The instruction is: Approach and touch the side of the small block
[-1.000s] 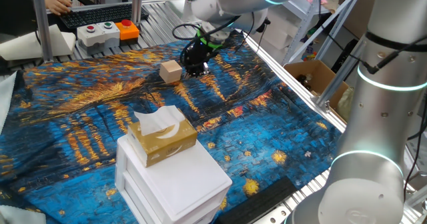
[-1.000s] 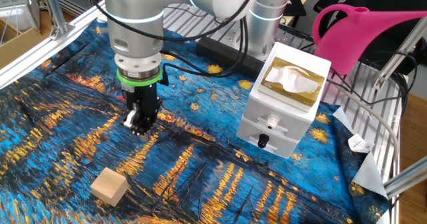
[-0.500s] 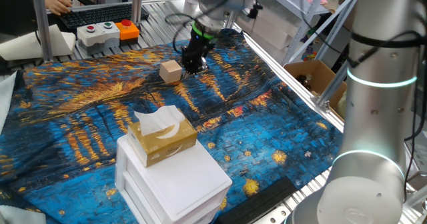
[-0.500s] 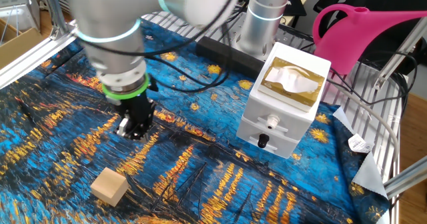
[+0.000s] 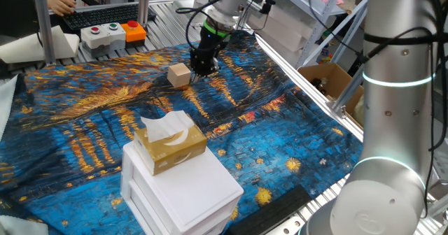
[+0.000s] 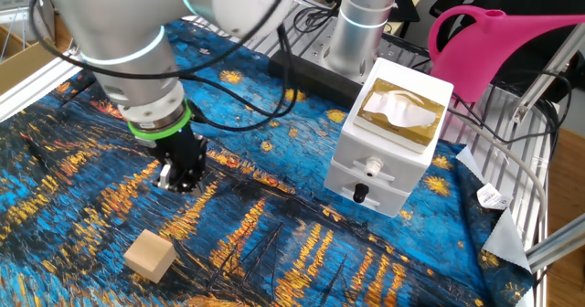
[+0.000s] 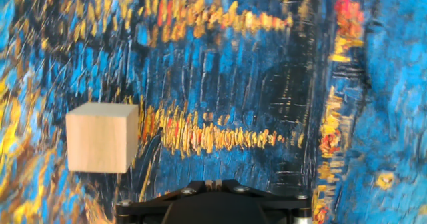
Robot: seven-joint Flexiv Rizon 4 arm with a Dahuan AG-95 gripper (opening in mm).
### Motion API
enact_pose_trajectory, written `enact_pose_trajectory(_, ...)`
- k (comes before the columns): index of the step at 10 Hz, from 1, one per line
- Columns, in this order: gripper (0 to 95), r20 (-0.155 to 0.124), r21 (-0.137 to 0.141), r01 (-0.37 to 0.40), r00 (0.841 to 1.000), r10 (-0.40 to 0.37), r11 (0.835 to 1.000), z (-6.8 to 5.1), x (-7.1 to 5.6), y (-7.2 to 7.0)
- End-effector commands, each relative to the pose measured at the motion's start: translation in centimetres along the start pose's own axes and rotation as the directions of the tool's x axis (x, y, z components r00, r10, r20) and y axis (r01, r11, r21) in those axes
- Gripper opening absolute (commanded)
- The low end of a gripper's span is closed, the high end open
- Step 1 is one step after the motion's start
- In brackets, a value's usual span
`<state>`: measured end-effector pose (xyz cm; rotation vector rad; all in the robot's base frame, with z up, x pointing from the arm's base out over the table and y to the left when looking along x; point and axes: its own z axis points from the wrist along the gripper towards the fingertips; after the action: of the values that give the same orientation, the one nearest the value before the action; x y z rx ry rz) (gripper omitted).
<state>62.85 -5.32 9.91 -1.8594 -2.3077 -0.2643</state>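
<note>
**Gripper low beside the small block, not touching it**

The small block (image 5: 179,75) sits on the blue-and-orange painted cloth (image 5: 84,123), well apart from the white drawer unit (image 5: 183,186), toward the far edge of the cloth in one fixed view. The tan tissue box (image 5: 170,145) rests on top of that drawer unit, a tissue sticking up from its slot.

The gripper (image 5: 204,66) hangs just beside the block, pointing down at the cloth. In the other fixed view the gripper (image 6: 177,174) stands clearly apart from the block (image 6: 150,256), with bare cloth between them. In the hand view the block (image 7: 102,137) lies off to the left of centre; the gripper's closed fingers show at the bottom edge.

The fingertips are small and dark in both fixed views, but the hand view shows the jaws closed; nothing is seen held between them.

The pink watering can (image 6: 494,47) beyond the drawer unit is partly cut off by the frame.
</note>
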Motion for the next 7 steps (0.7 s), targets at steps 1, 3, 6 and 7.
enact_pose_trajectory(1, 0.0, 0.07, -0.065, 0.077, 0.995, -0.072, 0.995, -0.05, 0.09, -0.25)
enact_pose_trajectory(3, 0.0, 0.105, -0.065, 0.191, 0.977, -0.183, 0.979, -0.05, 0.09, -0.25)
enact_pose_trajectory(6, 0.0, 0.116, -0.07, 0.277, 0.956, -0.269, 0.958, -0.05, 0.09, -0.25)
enact_pose_trajectory(7, 0.0, 0.119, -0.067, 0.288, 0.953, -0.279, 0.955, -0.05, 0.09, -0.25)
